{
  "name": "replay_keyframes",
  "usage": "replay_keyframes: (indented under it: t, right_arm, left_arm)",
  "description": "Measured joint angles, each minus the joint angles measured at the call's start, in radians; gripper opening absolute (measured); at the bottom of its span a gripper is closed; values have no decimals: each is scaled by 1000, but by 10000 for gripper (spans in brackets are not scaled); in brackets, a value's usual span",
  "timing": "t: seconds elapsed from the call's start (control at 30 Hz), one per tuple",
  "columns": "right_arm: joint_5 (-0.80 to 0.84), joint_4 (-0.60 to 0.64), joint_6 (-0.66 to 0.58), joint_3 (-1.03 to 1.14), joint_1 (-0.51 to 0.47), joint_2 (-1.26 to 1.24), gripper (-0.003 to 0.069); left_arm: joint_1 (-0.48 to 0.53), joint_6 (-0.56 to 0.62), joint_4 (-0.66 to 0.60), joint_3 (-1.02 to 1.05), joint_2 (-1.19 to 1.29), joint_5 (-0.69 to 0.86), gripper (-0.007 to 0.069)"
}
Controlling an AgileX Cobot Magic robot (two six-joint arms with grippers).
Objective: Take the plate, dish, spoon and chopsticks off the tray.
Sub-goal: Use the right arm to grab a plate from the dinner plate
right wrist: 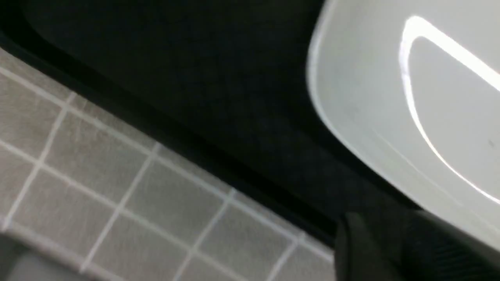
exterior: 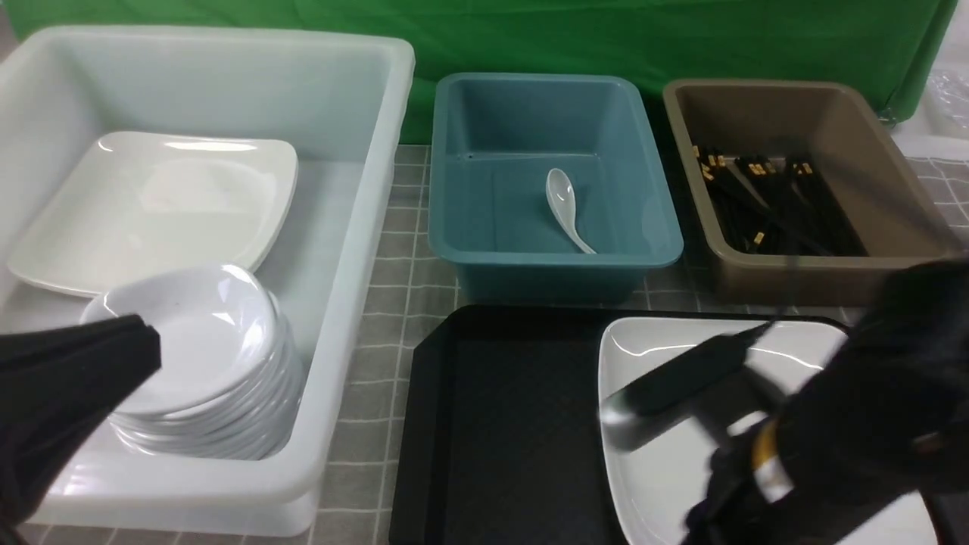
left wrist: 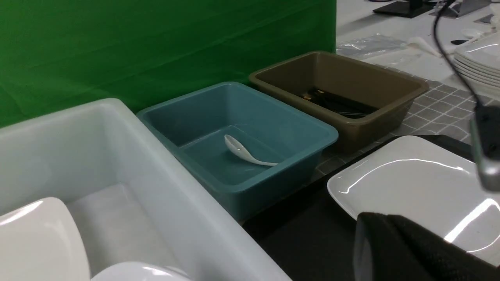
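Left fingers (exterior: 129, 352) are pressed shut with nothing seen in them, beside the big white plastic tub (exterior: 344, 303); right fingers (exterior: 681, 375) blur over the large glossy white square plate (exterior: 651, 492), their gap unreadable. That plate lies flat on the right half of the black diamond-textured rectangular tray (exterior: 500, 424), close to its far edge. It is probably stiff, slick and chippable, so pinch its raised rim at the left side.

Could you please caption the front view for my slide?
Spoon in the teal tub, chopsticks in the brown tub, plate on the black tray.
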Motion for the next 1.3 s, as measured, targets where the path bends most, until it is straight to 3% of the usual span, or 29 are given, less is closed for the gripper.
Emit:
replay_keyframes:
  t: [0.03,0.1,0.17,0.67,0.9,1.1,1.3]
  right_arm:
    - [0,-7,0,0,5,7,279]
    - [-44,-81,58,-26,49,85,387]
    - [-65,-128,82,-46,57,143,432]
    - [-185,-163,92,-69,-23,304,452]
    - [-176,-106,-8,-78,-23,304,340]
    - [-156,-62,-92,-78,-20,284,323]
    - [39,-31,-84,-137,57,148,182]
  left_arm:
    - [0,3,-3,1,0,-1,10]
    - [0,12,-14,1,0,-16,10]
    - [0,15,-16,1,0,-27,10]
    - [0,26,-24,1,0,-34,10]
    - [0,27,-24,1,0,-34,10]
    - [0,27,-24,1,0,-33,10]
    - [0,44,-22,1,0,-32,10]
